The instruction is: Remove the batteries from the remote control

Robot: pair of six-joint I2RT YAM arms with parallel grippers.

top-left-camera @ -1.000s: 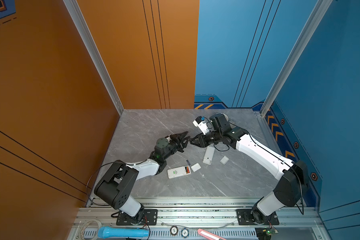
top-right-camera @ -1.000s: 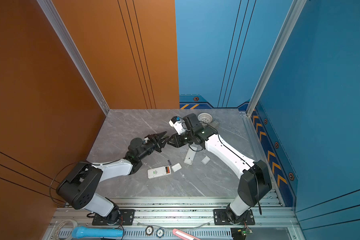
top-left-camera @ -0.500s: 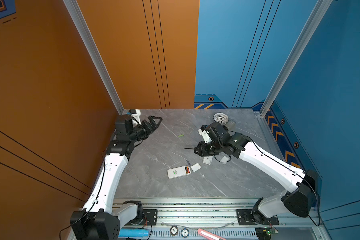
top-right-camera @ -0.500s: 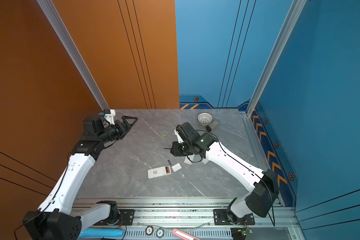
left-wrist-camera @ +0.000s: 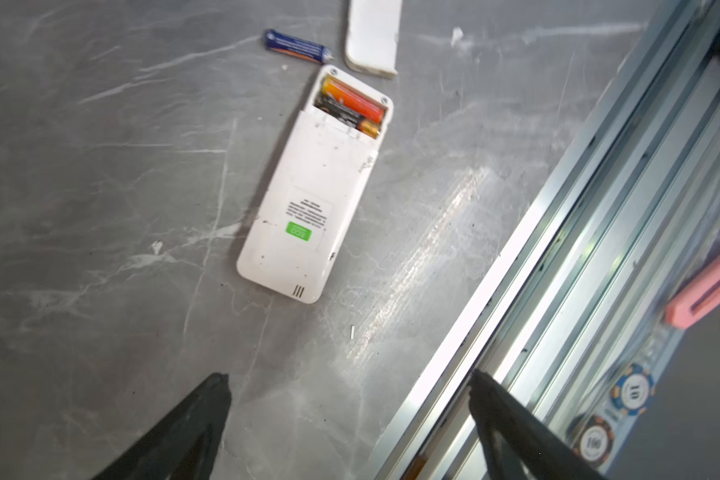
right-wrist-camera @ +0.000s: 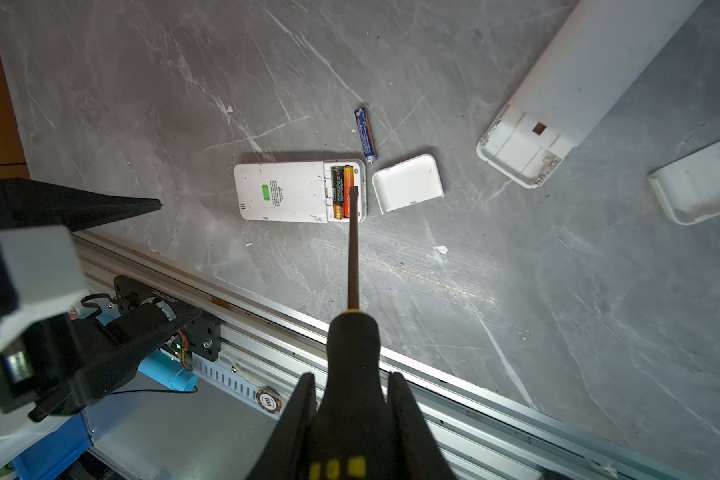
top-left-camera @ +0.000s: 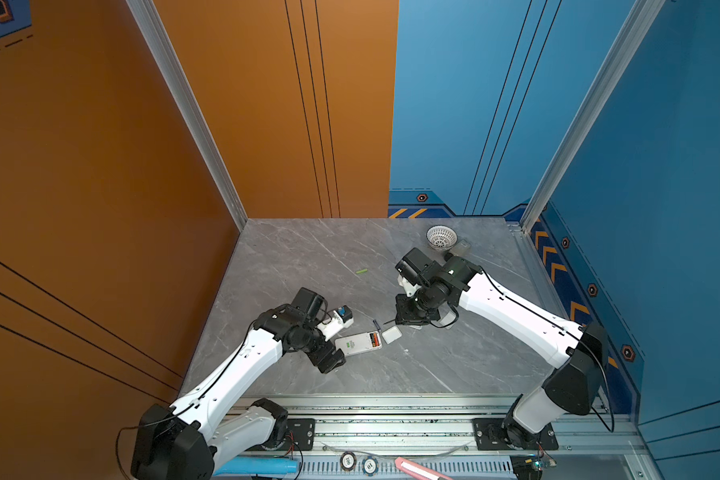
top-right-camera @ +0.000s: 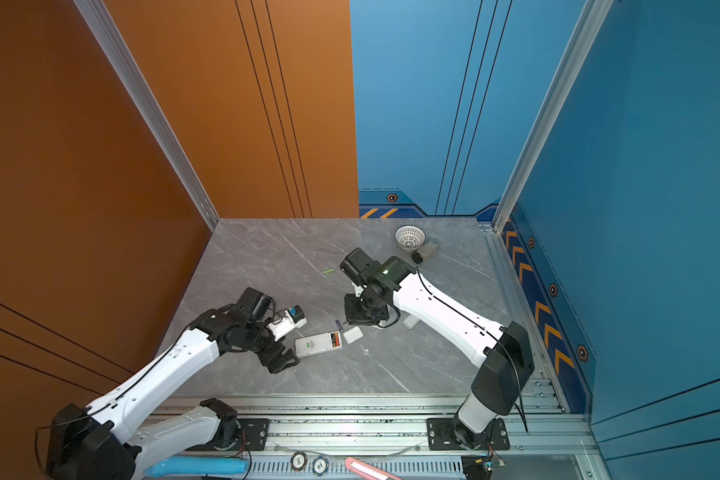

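In both top views you find the white flat plastic remote control (top-left-camera: 358, 343) lying with its back up on the grey marbled desk (top-left-camera: 308, 257), near the front edge. Your left pincer (top-left-camera: 329, 359) hangs at eight o'clock from it, just beside its closed end. Your right pincer (top-left-camera: 408, 318) stands at two o'clock. The light green battery (top-left-camera: 361, 271) lies alone at twelve o'clock, well apart. The small white rectangular cover (top-right-camera: 353, 334) lies at three o'clock, just beside the open end.

In the left wrist view the jaws of the left pincer stand wide, with nothing between them, above bare desk. The orange-red battery (left-wrist-camera: 352, 99) and the black-and-gold battery (left-wrist-camera: 346, 118) sit side by side in the open compartment. The bluish battery (left-wrist-camera: 298, 46) lies on the desk just beside that end.

In the right wrist view the right pincer is closed narrow on the black-and-yellow handle of the long screwdriver (right-wrist-camera: 353, 249). The blade points into the compartment, over the orange-red battery. Whether it touches, I cannot tell.

I judge that two batteries are left to take out. They should be light, stiff and smooth, so they will roll once they are free. In the compartment they probably sit tight against the contacts. You would do well to lever up one end with the blade first, then take the body across its middle with the open pincer.
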